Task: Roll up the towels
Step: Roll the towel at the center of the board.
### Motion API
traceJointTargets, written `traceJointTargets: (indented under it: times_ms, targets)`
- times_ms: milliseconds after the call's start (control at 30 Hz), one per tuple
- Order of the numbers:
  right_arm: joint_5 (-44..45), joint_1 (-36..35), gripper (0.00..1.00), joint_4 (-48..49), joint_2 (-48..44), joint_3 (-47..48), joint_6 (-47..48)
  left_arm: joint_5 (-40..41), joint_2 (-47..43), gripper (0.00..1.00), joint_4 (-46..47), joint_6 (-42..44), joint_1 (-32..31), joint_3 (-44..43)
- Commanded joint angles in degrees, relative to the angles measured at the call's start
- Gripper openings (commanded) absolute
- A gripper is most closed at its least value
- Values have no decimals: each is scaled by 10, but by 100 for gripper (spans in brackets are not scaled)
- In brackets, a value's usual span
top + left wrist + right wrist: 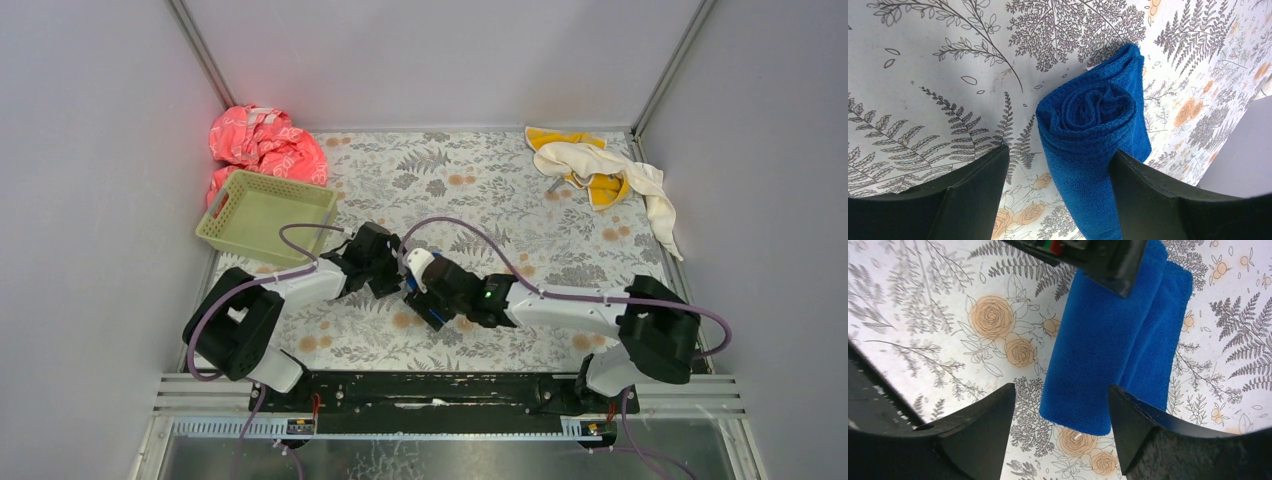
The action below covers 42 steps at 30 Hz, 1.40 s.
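While the left gripper [1058,162] and right gripper [1062,397] gape over the blue towel [1088,125], its roll lies unpinned. A snagging finger may unroll it.

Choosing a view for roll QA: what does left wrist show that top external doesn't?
Left wrist only: the spiral end of the rolled blue towel, between the fingers of the open left gripper. Top external only: cream-white towel and yellow-orange towel heaped unrolled far right, green basket and pink-red cloth far left. Both: the floral table cover, plus the blue towel, mostly hidden from above.
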State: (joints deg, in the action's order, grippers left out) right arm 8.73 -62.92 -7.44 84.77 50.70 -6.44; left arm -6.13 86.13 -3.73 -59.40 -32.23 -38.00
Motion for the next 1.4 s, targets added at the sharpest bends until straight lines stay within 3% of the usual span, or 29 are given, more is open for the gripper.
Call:
traceJointTargets:
  times_ms: [0,300,500,700,1067,1367]
  targets:
    - [97,-30,74,0,51,26,37,34,14,72,-55,11,-4,22]
    - [98,-19,68,7,134,19,72,29,11,72,-52,13,-4,21]
    - [-8,33,48,-11,135,14,85,26,11,74,-52,17,-3,13]
    - [-212,87,29,-7,109,7,40,16,-44,81,-72,18,15,-1]
    - [-432,170,29,106,142,-19,-127,2,-181,88,-116,-18,25,35]
    - [-559,233,32,289,211,-78,-310,-41,-173,87,-38,-69,-8,80]
